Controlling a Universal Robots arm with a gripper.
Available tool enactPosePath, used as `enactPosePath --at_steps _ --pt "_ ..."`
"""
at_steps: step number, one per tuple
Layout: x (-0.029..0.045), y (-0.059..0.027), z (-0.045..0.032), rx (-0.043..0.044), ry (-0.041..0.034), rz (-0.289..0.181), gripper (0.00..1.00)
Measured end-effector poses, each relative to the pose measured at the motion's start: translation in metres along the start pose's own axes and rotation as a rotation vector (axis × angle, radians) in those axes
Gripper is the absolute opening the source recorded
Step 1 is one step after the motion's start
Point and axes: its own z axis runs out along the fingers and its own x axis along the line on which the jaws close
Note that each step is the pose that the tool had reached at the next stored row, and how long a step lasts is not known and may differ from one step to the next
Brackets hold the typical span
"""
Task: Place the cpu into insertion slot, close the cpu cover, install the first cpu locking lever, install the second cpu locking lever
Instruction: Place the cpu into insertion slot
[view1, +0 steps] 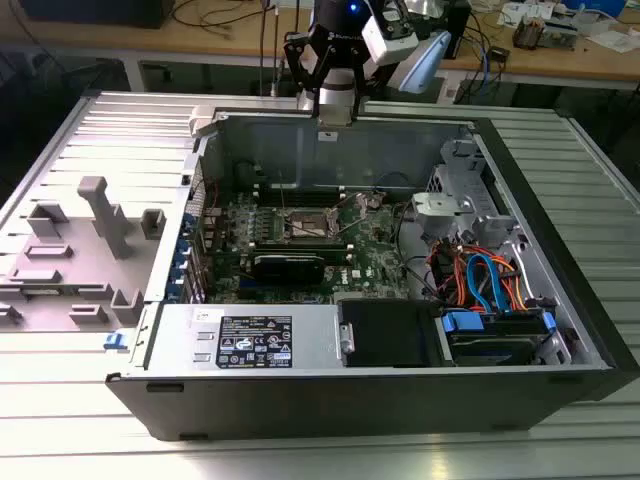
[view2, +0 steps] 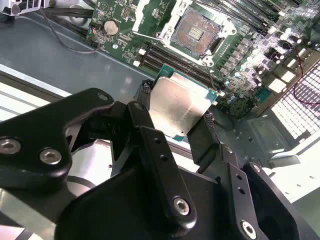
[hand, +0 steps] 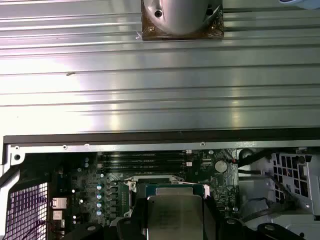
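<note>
Exterior view first: a black, open-sided computer case (view1: 560, 300) lies on the ribbed silvery metal worktop (view1: 100, 130), with the green motherboard (view1: 380, 250) flat inside. The small square insertion slot (view1: 305, 226), dark in the centre with a silvery rim, sits near the middle of the board. The arm's black gripper (view1: 335, 95) hangs high over the case's far wall, well apart from the slot.

Over to the second wrist view, and here is the grip: the gripper (view2: 177, 106) is closed down to the width of the chip, its black fingers (view2: 145, 95) pressing on opposite edges of the cpu (view2: 172, 97), a flat square with a dull silver top and a thin green border. The chip is in the air above the memory slots, clear of the board. Beyond it the insertion slot (view2: 197, 30) lies uncovered, dark centre exposed, with nothing seated in it.

First wrist view now: the cpu (hand: 175, 217) is clamped between the dark fingers (hand: 136, 220), with the motherboard (hand: 90, 185) below and the ribbed worktop (hand: 150, 90) beyond the case wall.
</note>
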Motion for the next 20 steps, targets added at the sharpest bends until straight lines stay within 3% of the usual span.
enactPosePath --at_steps 14,20 --pt "0.0 -0.0006 0.0002 0.0004 -0.0002 0.003 0.54" --pt "-0.0001 -0.0009 0.0023 -0.0001 -0.0071 0.081 0.54"
